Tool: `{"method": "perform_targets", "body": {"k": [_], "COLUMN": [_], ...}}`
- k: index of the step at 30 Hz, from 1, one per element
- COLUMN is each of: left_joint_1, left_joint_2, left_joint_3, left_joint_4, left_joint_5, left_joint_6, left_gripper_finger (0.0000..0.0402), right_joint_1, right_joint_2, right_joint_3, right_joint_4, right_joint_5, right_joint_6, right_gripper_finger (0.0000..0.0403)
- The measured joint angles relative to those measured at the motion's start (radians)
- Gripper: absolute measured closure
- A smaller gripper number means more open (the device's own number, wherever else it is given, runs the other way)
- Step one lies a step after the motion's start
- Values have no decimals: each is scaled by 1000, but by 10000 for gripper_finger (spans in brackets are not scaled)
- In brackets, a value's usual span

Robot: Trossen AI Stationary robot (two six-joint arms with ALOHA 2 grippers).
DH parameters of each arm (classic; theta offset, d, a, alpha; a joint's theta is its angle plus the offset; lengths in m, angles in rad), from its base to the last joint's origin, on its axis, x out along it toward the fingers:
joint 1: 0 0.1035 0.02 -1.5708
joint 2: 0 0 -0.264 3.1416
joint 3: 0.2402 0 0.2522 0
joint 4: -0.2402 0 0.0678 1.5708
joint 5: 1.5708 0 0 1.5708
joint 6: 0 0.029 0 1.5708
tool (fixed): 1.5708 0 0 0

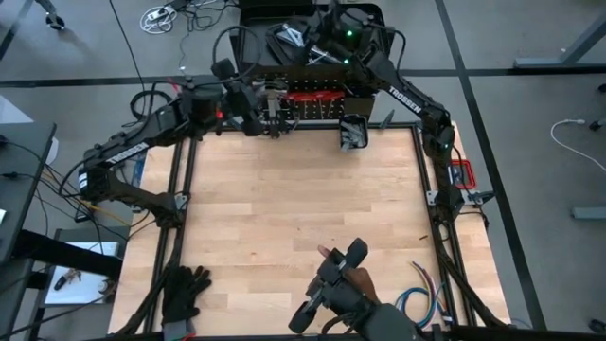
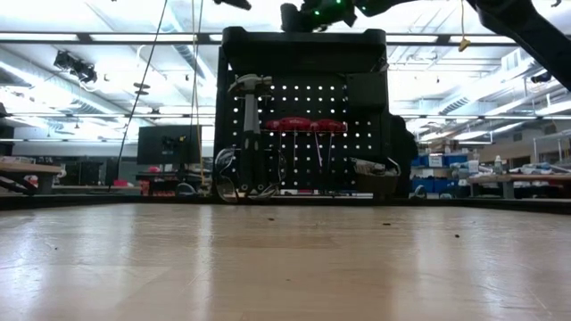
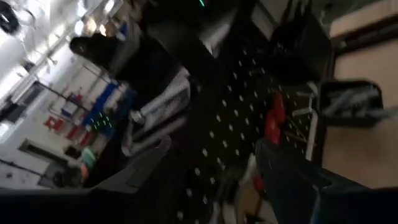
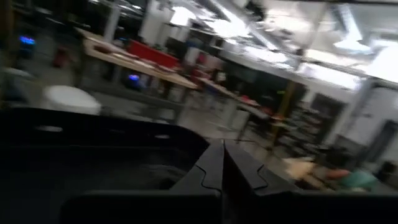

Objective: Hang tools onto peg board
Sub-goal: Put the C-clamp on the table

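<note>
The peg board [image 2: 357, 116] stands upright at the table's far edge. A steel hammer [image 2: 251, 116] hangs near its left end, and red-handled tools [image 2: 308, 125] hang in the middle. My left gripper [image 1: 276, 121] is high above the table, open, its fingers wide apart in the left wrist view [image 3: 214, 146]. A blurred pale and red thing [image 3: 244, 193] shows between them. My right gripper [image 4: 222, 168] is shut and empty, high above the board's top edge [image 1: 317, 52]. My left gripper is held nearly level, clear of the board's front, coming from the table's left. Whether its fingers touch the blurred thing between them, I cannot tell. My right gripper touches nothing.
A small black bin [image 1: 353, 133] sits at the board's lower right. At the table's near edge a person's hand [image 1: 352, 277] holds a black thing. Black gloves [image 1: 185, 289] lie at the near left and a coloured wire bundle [image 1: 421, 284] at the near right. Bare wood [image 1: 303, 199] lies between.
</note>
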Motion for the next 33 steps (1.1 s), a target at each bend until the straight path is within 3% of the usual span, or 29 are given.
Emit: {"method": "perform_targets", "body": {"k": [4, 9, 16, 22, 24, 33], "left_joint_1": [15, 22, 25, 25, 25, 25], "left_joint_2": [-1, -6, -7, -9, -16, -23], "left_joint_3": [-1, -1, -1, -1, -1, -1], "left_joint_4": [-40, -44, -51, -72, -96, -117], "left_joint_5": [-8, -14, -47, -78, -74, -34], "left_joint_6": [-27, -47, -53, -89, -108, -126], "left_gripper_finger": [178, 178, 178, 178, 178, 178], "right_joint_1": [0, -1, -3, -18, -22, -86], "right_joint_2": [-5, -38, -43, -50, -67, -106], "right_joint_3": [0, 2, 2, 2, 2, 2], "right_joint_4": [16, 31, 54, -83, -158, -280], "right_joint_5": [82, 104, 214, 269, 230, -179], "right_joint_6": [-34, -17, -125, -118, -60, 260], "right_gripper_finger": [388, 387, 388, 389, 389, 372]}}
